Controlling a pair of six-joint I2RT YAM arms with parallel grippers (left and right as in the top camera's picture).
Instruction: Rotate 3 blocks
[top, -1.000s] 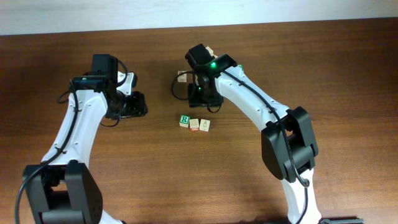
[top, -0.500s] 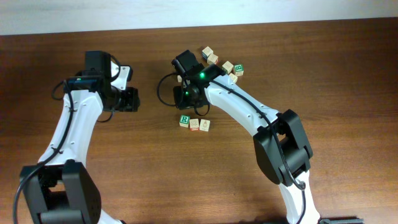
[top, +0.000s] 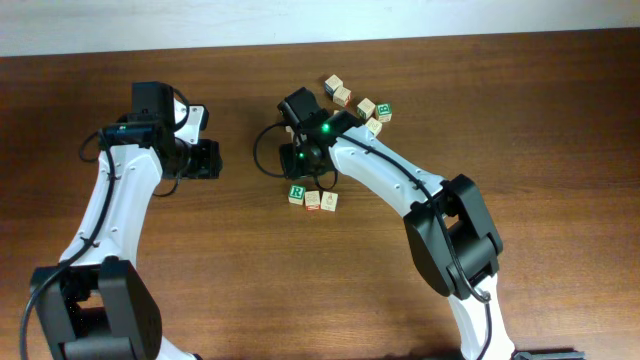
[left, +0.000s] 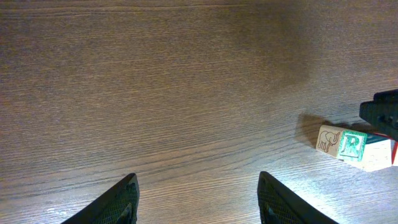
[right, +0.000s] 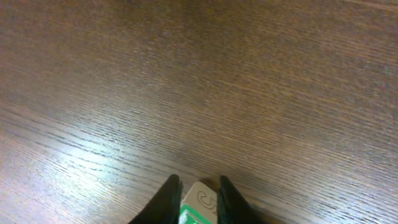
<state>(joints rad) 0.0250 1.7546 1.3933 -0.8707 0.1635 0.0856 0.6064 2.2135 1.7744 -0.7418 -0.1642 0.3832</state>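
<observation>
A dark brown, wood-grained counter (top: 200, 280) fills the view, with a strip of white wall (top: 150, 25) along its far edge. The three blocks (top: 313, 199) sit in a tight row near the middle, the green R one nearest the left arm. The left end effector (left: 199, 186) hangs released over bare wood. The right end effector (right: 198, 185), just behind the row, hovers over a green-edged cube (right: 200, 200). Loose cubes (top: 366, 108) lie scattered farther back.

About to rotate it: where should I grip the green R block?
Come straight down and pinch the green R block by its two faces that run along the row. The red-faced block crowds one end face, leaving no finger room there.
</observation>
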